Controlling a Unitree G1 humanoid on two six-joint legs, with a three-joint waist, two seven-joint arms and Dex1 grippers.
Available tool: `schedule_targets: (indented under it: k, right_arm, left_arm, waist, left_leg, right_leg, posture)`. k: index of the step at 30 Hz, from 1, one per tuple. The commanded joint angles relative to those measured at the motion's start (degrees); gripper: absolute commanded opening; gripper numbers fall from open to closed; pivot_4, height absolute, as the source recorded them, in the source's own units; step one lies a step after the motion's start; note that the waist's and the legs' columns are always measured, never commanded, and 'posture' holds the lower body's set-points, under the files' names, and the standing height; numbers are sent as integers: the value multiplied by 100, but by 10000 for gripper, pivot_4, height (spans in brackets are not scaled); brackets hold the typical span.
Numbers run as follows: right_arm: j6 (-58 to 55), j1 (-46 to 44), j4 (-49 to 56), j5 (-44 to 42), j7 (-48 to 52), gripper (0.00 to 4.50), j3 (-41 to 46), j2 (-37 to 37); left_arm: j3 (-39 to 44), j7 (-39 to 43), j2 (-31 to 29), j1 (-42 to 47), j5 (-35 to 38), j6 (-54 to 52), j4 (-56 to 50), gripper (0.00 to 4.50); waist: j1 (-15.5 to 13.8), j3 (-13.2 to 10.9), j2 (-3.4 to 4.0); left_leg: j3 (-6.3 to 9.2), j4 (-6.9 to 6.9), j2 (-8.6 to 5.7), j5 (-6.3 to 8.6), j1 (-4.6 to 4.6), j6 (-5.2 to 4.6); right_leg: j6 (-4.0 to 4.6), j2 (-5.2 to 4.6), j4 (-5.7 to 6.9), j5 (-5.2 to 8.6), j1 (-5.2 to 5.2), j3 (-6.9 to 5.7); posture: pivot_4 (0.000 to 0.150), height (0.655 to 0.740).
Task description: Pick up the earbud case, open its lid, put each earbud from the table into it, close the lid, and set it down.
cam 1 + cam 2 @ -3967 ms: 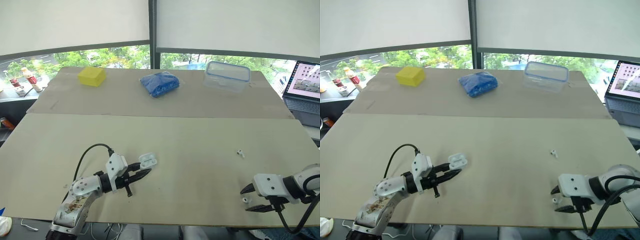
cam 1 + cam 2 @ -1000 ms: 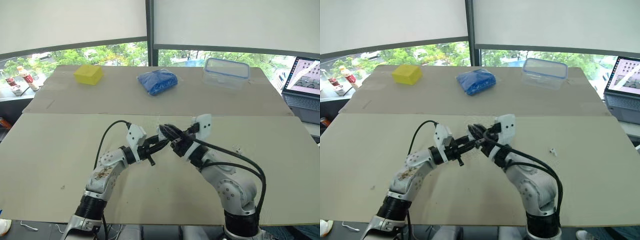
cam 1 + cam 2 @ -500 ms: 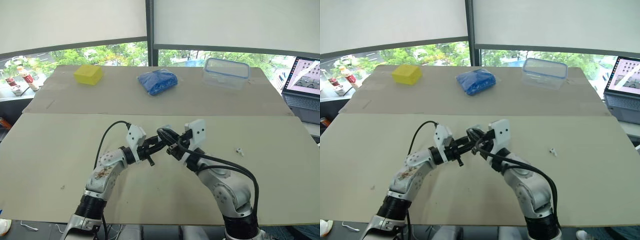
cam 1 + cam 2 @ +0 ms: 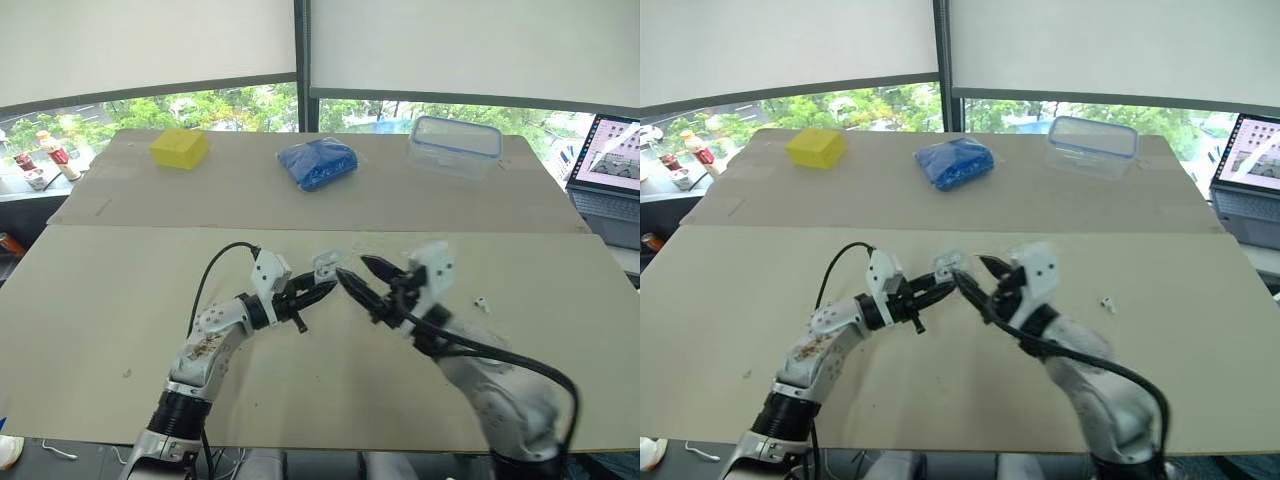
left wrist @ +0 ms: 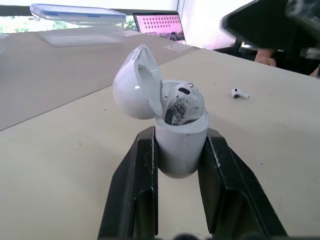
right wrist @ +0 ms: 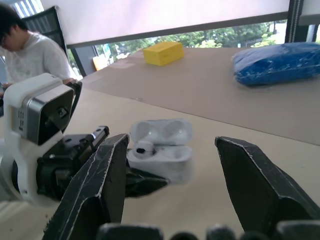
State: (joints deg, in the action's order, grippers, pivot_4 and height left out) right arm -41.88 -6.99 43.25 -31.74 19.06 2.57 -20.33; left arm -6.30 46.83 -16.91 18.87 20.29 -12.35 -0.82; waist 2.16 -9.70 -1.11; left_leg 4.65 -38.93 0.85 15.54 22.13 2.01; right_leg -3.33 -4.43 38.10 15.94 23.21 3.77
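The earbud case (image 5: 181, 135) is gripped by the left hand (image 4: 322, 288), lid (image 5: 132, 82) opened, one earbud (image 5: 183, 100) seated. The right hand (image 4: 362, 278) is spread empty beside it; the second earbud (image 4: 481, 302) is not yet lifted from the desk (image 4: 120, 300).

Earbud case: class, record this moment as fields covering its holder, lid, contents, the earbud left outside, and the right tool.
case: earbud case, clamped in the left tool, held above the table
lid: lid open, hinged back
inside: one earbud seated
remaining: loose earbud lying on the table, on the robot's right of both tools
right tool: right tool open, empty, facing the case
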Motion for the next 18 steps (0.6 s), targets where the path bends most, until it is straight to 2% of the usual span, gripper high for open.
schedule_targets:
  k: [1,5,9,13,18]
  right_arm:
    - [159,447,494,-93,262,31420,809,-545]
    - [699,1741,169,413,727,31420,1985,-1240]
    - [1596,3005,-544,767,1214,31420,3026,-1244]
    - [2308,3868,-1189,1051,1657,31420,3424,-1210]
    - [2529,4327,-1614,940,1919,31420,3629,-1039]
  left_arm:
    - [75,9,-59,-77,-21,205,-249,5851]
    - [126,7,-117,-166,-125,506,-250,5851]
    - [155,-1,-128,-252,-119,654,-250,5851]
    - [141,-4,-149,-323,-138,718,-248,5851]
    - [126,-17,-168,-353,-141,741,-248,5852]
  waist:
    - [0,0,-1]
    - [-55,0,-1]
    - [-131,0,-1]
    - [-129,1,0]
    - [-101,7,12]
  left_leg:
    - [-1,0,0,0,-1,0]
    - [-2,-1,-1,1,-1,-1]
    - [-7,-2,-2,0,-5,-1]
    - [-9,0,0,1,-13,-1]
    - [-11,2,2,1,-16,-1]
  right_leg:
    - [0,0,0,0,-1,0]
    - [-1,-1,-6,0,-6,0]
    - [-1,-2,-5,0,-11,2]
    - [-1,-1,-5,1,-18,4]
    - [-1,1,-4,1,-19,7]
  posture:
    - [1500,6995]
    - [1500,6995]
    - [1500,6995]
    - [1500,6995]
    - [1500,6995]
